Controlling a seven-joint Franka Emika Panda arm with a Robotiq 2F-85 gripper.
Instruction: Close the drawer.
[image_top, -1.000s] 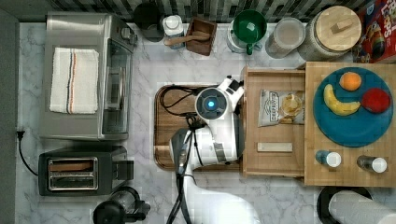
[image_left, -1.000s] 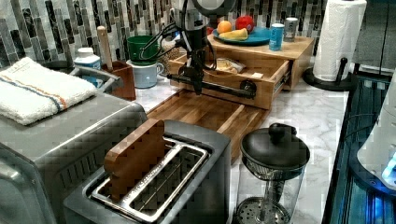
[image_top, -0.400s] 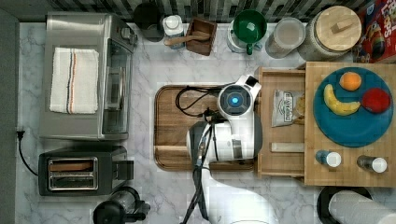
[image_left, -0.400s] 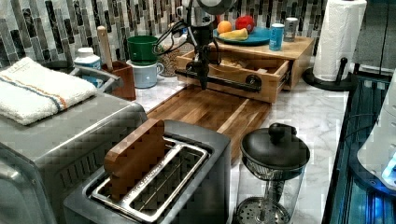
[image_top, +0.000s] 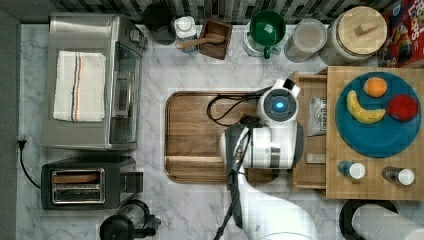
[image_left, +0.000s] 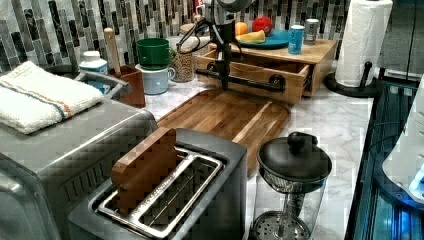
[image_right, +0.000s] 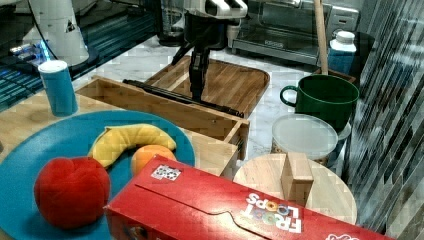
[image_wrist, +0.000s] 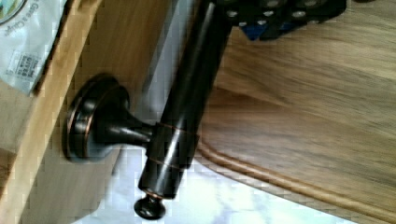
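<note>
The light bamboo drawer (image_top: 310, 170) sticks a short way out of the cabinet, with a silver packet (image_top: 316, 116) inside. Its long black bar handle (image_left: 252, 81) (image_right: 160, 89) (image_wrist: 180, 126) runs across the front. My gripper (image_left: 226, 82) (image_right: 196, 94) (image_wrist: 280, 16) is shut and points straight down. It rests against the handle's outer side, the side facing the cutting board, with nothing held between the fingers. In the top view the arm's wrist (image_top: 278, 105) covers the gripper and much of the handle.
The brown cutting board (image_top: 200, 135) lies just in front of the drawer. The cabinet top carries a blue plate (image_top: 377, 135) with fruit and two small cans. A green mug (image_top: 266, 30), jars, toaster oven (image_top: 90, 80), toaster (image_top: 80, 185) and paper towel roll (image_left: 362, 42) ring the counter.
The drawer has slid into the cabinet, toward the top view's right. My gripper moved the same way, staying against the handle.
</note>
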